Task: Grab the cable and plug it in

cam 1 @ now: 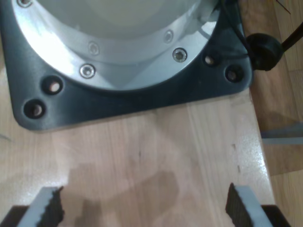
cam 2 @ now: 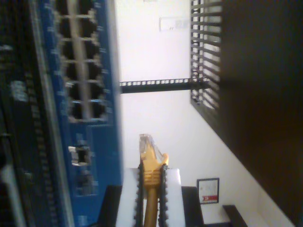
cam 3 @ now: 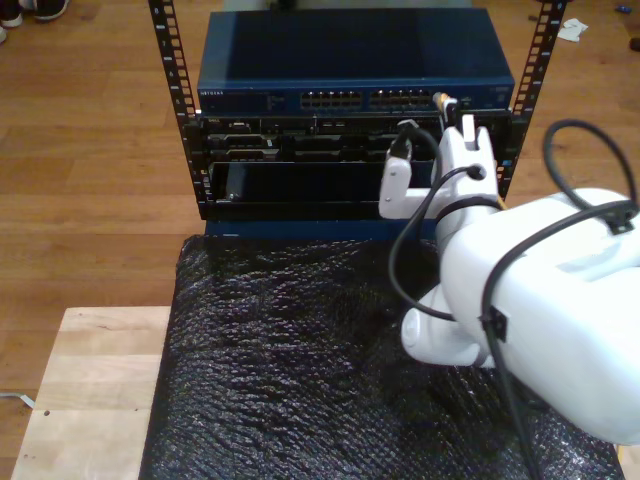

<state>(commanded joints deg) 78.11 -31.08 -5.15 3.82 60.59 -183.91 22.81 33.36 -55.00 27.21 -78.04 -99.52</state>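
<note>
My second claw point(cam 2: 150, 198) is clamped on the cable point(cam 2: 150, 165), its serrated pads pinching the orange-yellow boot just behind the clear plug point(cam 2: 145, 141), which juts free past the fingertips. In the second wrist view the plug sits just beside the blue switch point(cam 2: 78, 85), near its rows of ports but not in any of them. In the exterior view, upper right of the frame, the same claw point(cam 3: 448, 108) holds the plug in the air in front of the switch, at the right end of the port row. My first claw point(cam 1: 144, 205) stands wide apart, holding nothing, over the pale wooden bench point(cam 1: 151, 151), near a dark arm base plate point(cam 1: 132, 101).
</note>
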